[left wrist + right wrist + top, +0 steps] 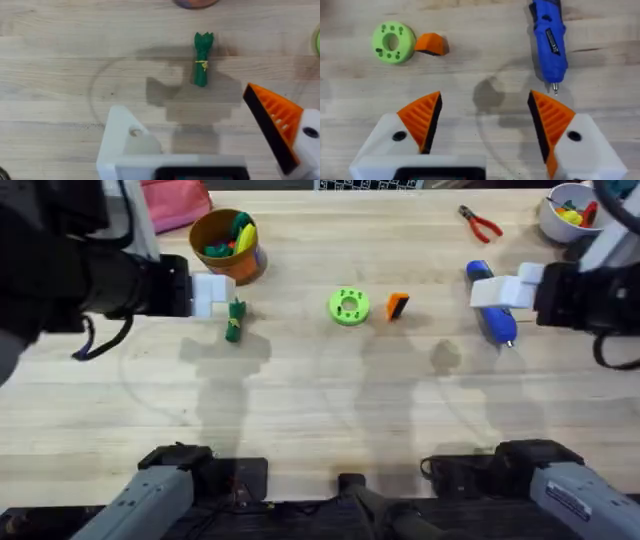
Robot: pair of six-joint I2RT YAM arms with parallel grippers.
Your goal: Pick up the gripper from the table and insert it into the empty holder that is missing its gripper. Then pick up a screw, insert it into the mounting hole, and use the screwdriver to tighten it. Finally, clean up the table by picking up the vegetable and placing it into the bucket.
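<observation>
None of your three jobs is done. The gripper [397, 306] lies on the table [320, 410] beside the green disc [348, 306]; the holder [125, 142] on your left gripper [200, 150] is bare. Right gripper [482, 125]: jaws apart, empty, near the screwdriver [548, 42]. The vegetable [235, 320] lies just outside the bucket [228, 245].

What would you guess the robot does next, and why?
Probably the left gripper lowers onto the vegetable to pick it up: its jaws are open and empty, and the vegetable lies close by, outside the bucket.
</observation>
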